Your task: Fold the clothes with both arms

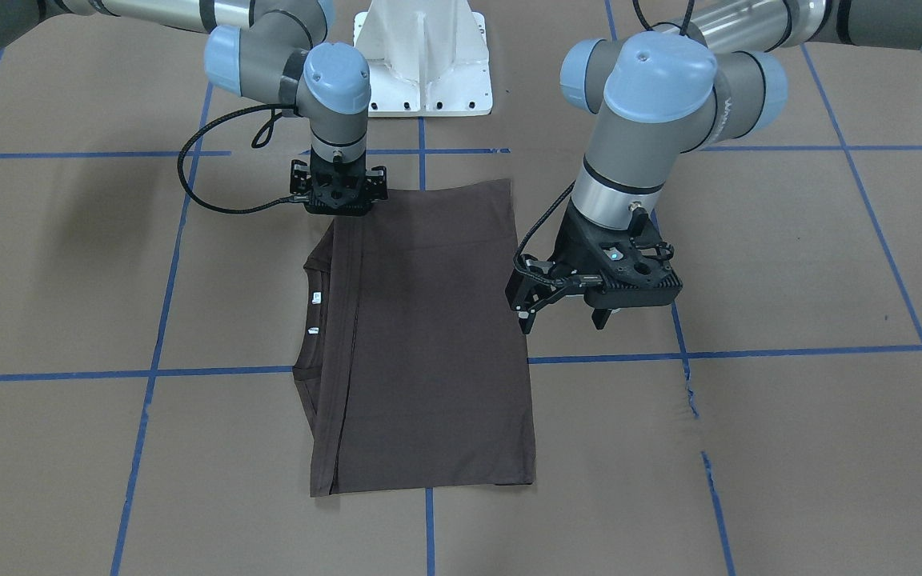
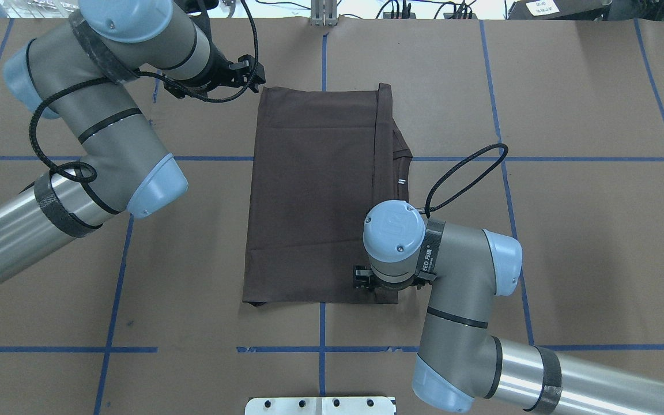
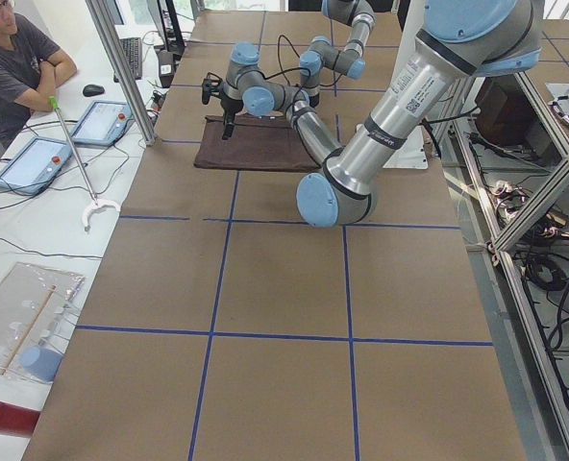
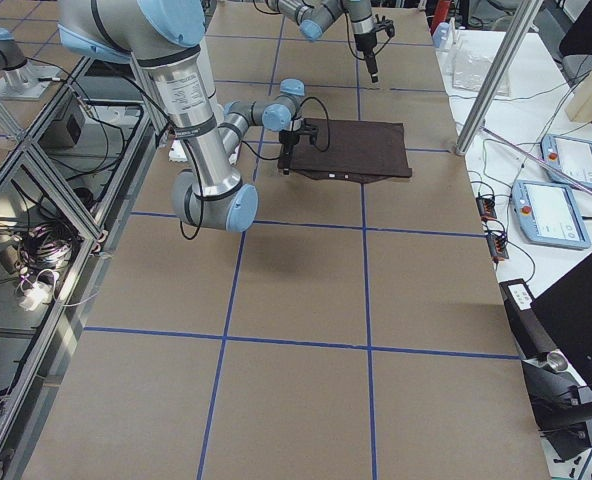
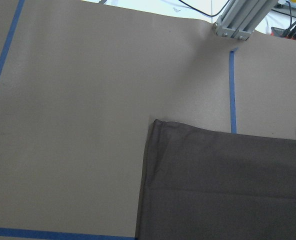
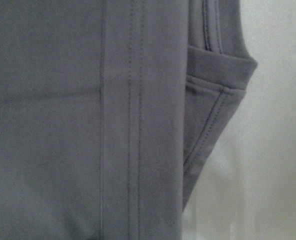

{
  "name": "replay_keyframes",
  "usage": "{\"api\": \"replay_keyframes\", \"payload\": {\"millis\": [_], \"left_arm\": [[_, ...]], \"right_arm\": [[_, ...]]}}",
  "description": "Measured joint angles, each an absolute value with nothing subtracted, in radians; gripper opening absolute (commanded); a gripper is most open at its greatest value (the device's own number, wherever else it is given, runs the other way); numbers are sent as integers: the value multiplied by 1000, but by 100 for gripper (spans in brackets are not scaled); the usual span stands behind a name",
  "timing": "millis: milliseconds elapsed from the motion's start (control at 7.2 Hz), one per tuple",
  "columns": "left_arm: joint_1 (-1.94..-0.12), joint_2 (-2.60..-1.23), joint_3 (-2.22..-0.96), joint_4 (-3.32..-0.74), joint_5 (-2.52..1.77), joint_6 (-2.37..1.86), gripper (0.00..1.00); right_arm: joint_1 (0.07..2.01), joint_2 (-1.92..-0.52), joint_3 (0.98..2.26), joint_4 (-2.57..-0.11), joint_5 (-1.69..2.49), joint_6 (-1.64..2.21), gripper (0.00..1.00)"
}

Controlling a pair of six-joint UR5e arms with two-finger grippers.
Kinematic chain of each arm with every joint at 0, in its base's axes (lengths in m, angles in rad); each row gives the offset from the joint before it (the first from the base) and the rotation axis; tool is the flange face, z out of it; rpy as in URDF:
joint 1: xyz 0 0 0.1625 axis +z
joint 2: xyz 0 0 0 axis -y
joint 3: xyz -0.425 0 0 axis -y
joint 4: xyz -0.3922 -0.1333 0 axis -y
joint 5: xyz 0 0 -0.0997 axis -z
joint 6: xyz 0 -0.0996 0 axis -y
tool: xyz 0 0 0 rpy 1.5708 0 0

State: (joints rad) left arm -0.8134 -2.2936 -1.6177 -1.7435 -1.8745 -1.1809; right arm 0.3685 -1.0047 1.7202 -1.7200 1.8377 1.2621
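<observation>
The brown T-shirt (image 1: 429,336) lies flat in the middle of the surface (image 1: 789,448), folded into a long rectangle. Its collar (image 1: 307,384) pokes out on the side toward the robot's right. The right gripper (image 1: 338,204) points straight down on the shirt's corner nearest the robot's edge. Its fingers are hidden under the wrist, so I cannot tell whether they grip the cloth. The left gripper (image 1: 563,320) hangs above the surface just beside the shirt's opposite long edge, with its fingers (image 1: 524,320) spread apart and holding nothing.
</observation>
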Motion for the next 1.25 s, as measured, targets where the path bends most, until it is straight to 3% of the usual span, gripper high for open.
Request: {"api": "replay_keyframes", "payload": {"millis": [1250], "left_arm": [[-808,-2296,-1617,-1747,-1875,-1189,100]], "right_arm": [[399,-1036,1769,-1814,1837,1208,100]]}}
